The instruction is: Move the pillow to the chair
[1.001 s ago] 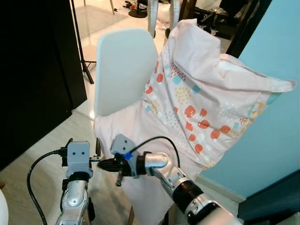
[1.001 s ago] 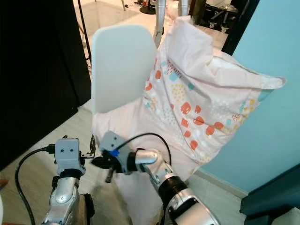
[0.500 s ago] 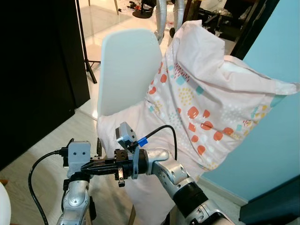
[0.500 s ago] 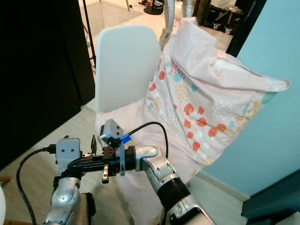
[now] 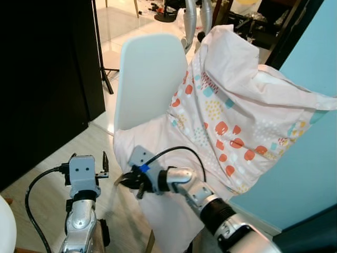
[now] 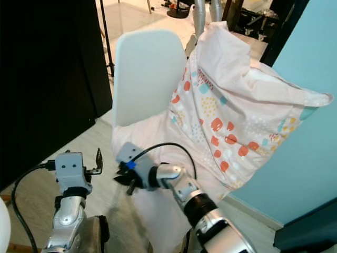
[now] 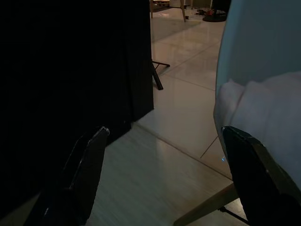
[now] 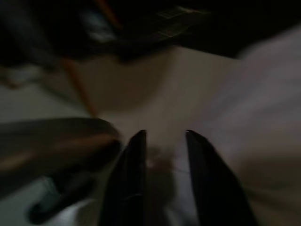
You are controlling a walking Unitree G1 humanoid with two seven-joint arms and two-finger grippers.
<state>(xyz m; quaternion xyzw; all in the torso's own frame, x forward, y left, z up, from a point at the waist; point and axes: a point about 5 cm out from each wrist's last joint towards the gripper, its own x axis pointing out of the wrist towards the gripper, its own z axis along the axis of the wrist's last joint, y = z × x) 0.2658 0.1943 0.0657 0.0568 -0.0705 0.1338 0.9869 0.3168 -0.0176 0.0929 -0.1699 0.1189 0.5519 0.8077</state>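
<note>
One large pillow (image 5: pixel 231 110), pale pink with orange, teal and yellow spots, slumps on the seat of a single white chair (image 5: pixel 150 74), leaning against its backrest and spilling off the near right edge toward a blue wall (image 5: pixel 316 153). The right gripper (image 5: pixel 128 182) reaches across to the pillow's near left corner, its jaws a little apart in the blurred wrist view. The left gripper (image 7: pixel 164 174), left of the chair over the pale floor (image 5: pixel 47 174), holds its jaws spread wide with nothing between them.
</note>
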